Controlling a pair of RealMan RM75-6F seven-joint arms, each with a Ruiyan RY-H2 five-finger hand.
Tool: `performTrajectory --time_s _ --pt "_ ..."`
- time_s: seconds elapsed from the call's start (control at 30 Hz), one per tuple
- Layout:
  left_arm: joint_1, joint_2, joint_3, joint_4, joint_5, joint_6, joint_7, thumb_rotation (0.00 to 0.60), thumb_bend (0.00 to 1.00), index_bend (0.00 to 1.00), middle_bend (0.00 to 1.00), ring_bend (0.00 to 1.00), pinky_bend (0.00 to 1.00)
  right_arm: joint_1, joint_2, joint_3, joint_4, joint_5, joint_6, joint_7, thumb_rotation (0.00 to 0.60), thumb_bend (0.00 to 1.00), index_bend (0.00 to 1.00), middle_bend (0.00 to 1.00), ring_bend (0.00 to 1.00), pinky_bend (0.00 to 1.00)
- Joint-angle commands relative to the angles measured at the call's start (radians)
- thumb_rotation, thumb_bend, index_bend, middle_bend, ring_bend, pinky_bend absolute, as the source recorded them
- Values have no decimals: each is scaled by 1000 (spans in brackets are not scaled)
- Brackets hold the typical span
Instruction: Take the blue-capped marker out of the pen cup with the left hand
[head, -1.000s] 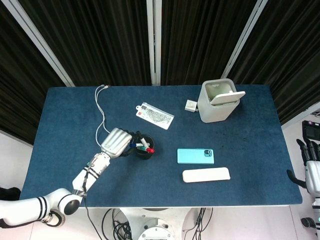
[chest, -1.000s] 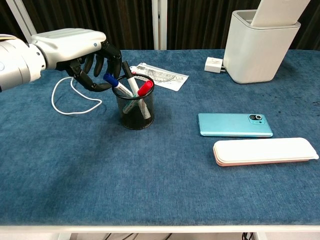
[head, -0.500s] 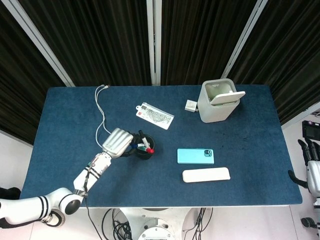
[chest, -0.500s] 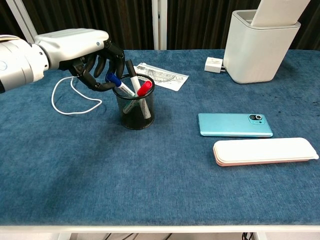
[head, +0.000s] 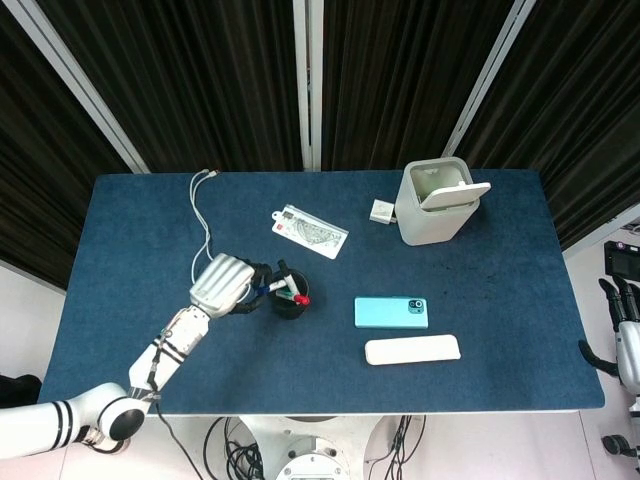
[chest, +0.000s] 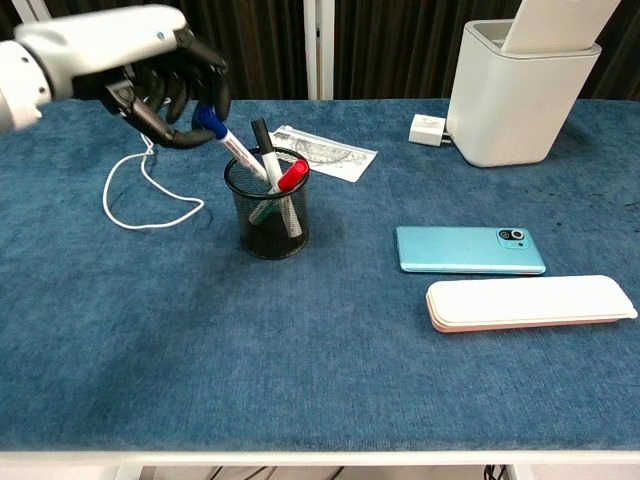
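Observation:
A black mesh pen cup stands left of the table's middle, holding a red-capped marker and a black-capped marker. My left hand pinches the blue-capped marker by its cap end, up and to the left of the cup. The marker is tilted and partly lifted, its lower end still inside the cup. My right hand hangs off the table's right edge, fingers apart, holding nothing.
A white cable loops left of the cup. Behind the cup lies a printed card. A teal phone and a white case lie to the right. A lidded bin and a white charger stand at the back right.
My left hand closed on the blue-capped marker and rose up and to the left, drawing it partway out of the cup. The right hand stays put.

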Motion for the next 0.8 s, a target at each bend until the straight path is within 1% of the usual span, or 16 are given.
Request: performTrajectory --time_s 0.03,0.13,0.23,0.3,0.37,0.43,0.5,0.63,0.7,0.8 --pt "40 88 0 -92 21 46 -28 600 386 577 577 619 673 -2 2 0 -3 -3 5 -3 600 181 0 0 0 0" --pt "73 166 2 -155 36 79 -51 600 391 577 577 619 673 -4 2 -1 -5 -6 10 -6 600 181 0 0 0 0" --pt "108 237 4 -196 46 117 -68 600 395 579 577 619 673 -4 2 -1 -4 -2 8 -10 600 181 0 0 0 0" --pt "129 270 5 -205 49 141 -75 600 399 587 583 625 678 -3 0 0 -3 3 6 -12 600 181 0 0 0 0" --pt "152 287 5 -186 50 178 -56 600 402 597 591 631 684 -2 -2 0 -3 5 3 -15 600 181 0 0 0 0" --pt "170 282 8 -155 35 200 -43 600 404 599 593 632 686 -1 -4 -1 -5 4 2 -21 600 181 0 0 0 0" --pt "180 273 14 -126 16 198 -56 600 404 599 593 632 685 0 -5 -2 -8 1 3 -25 600 181 0 0 0 0" --pt "195 213 34 6 -14 189 -68 600 404 599 593 632 685 0 -7 -3 -12 0 4 -35 600 181 0 0 0 0" --pt "201 176 40 67 -35 171 -101 600 405 598 591 631 686 0 -7 -3 -13 1 4 -37 600 181 0 0 0 0" --pt "207 115 54 188 -55 133 -162 600 406 596 589 629 687 -1 -6 -4 -16 2 5 -38 600 181 0 0 0 0"
